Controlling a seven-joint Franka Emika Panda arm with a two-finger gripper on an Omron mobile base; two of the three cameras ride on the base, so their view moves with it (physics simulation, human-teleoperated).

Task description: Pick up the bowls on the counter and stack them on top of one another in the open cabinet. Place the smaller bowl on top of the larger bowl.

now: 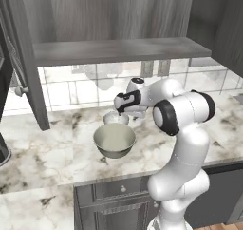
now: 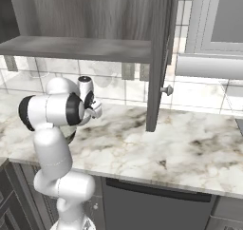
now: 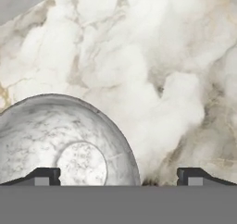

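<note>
Hovering over the counter (image 1: 42, 153), my gripper (image 3: 118, 176) looks straight down at the marble, its two fingertips (image 3: 44, 176) spread wide with nothing between them. In the hand view the smaller bowl (image 3: 65, 140) sits upright, mouth turned up toward me, its mottled pale inside and round flat bottom plainly showing. It lies under my one fingertip and toward that side, while the other fingertip stands over bare veined stone. Being round, it has no long axis that I can tell; its rim is level.

From the left base view, the larger bowl (image 1: 114, 140) stands upright on the counter just in front of my hand, mouth up, grey-green outside and pale within. The smaller bowl (image 1: 114, 117) peeks out just behind it, close beside or touching it, partly hidden by my wrist; I cannot tell which.

Above both, the open cabinet (image 1: 118, 48) shows its flat shelf, with two doors (image 2: 159, 58) swung out, one at each side, the right one's round knob (image 2: 166, 89) seen in the right base view.
</note>
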